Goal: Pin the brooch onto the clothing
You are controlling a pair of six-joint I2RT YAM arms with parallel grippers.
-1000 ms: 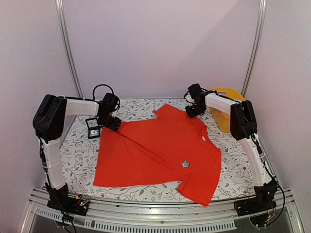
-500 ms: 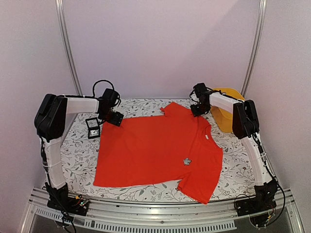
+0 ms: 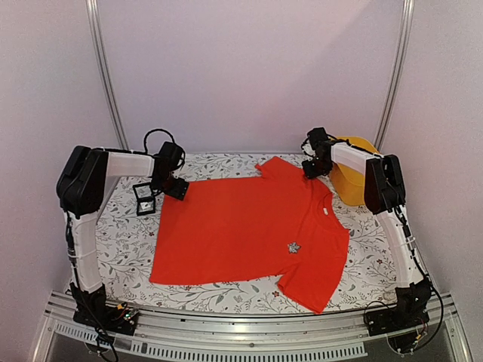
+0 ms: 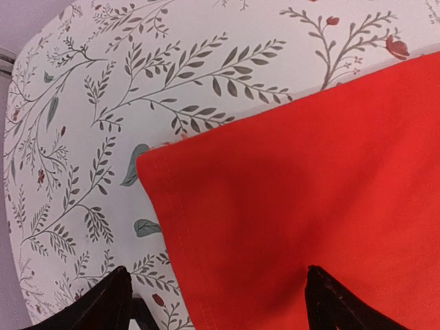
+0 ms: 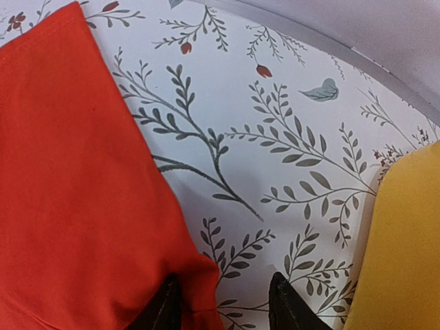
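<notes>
The clothing (image 3: pixel 241 226), a red-orange T-shirt, lies spread flat on the flowered tablecloth. The brooch (image 3: pixel 293 246), a tiny glittery cluster, sits on its front near the right side. My left gripper (image 3: pixel 176 188) hovers at the shirt's far left hem corner. In the left wrist view it (image 4: pixel 216 275) stands wide open over the clothing (image 4: pixel 309 192), gripping nothing. My right gripper (image 3: pixel 309 170) is at the far right sleeve. In the right wrist view its jaws (image 5: pixel 221 289) stand apart, with a small raised fold of the clothing (image 5: pixel 75 172) beside the left finger and bare cloth in the gap.
A small black display box (image 3: pixel 143 197) lies left of the shirt, beside my left gripper. A yellow basket (image 3: pixel 349 177) stands at the back right, close to my right gripper, its wall (image 5: pixel 405 254) filling the corner of the right wrist view.
The shirt has been drawn toward the back and flattened; its diagonal crease is gone. My right gripper moved back and outward. The right jaws shut, then parted again, letting go of the sleeve.
</notes>
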